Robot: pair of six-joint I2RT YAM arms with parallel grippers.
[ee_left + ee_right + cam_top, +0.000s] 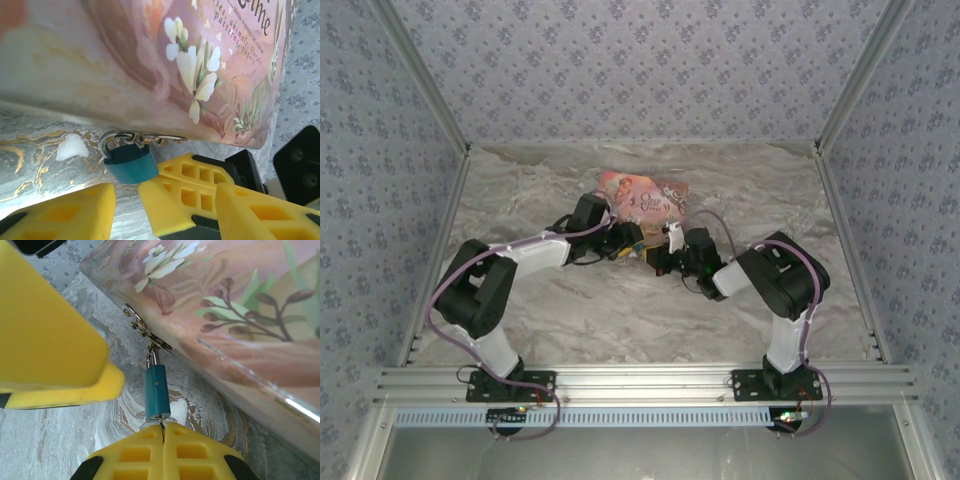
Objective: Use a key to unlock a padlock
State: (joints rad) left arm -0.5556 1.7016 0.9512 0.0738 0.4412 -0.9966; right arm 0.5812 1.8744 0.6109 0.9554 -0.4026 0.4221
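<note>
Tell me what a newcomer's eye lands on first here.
A pink illustrated box sits at the far middle of the marbled table. From its metal clasp hangs a small blue padlock. The right gripper is pinched shut directly under the lock, while the left gripper stands open just short of it, its yellow fingers either side of the gap.

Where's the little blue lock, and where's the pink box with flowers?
padlock [156, 392]: right wrist view, middle of its blue body.
pink box [150, 65]: left wrist view, on its painted side.
</note>
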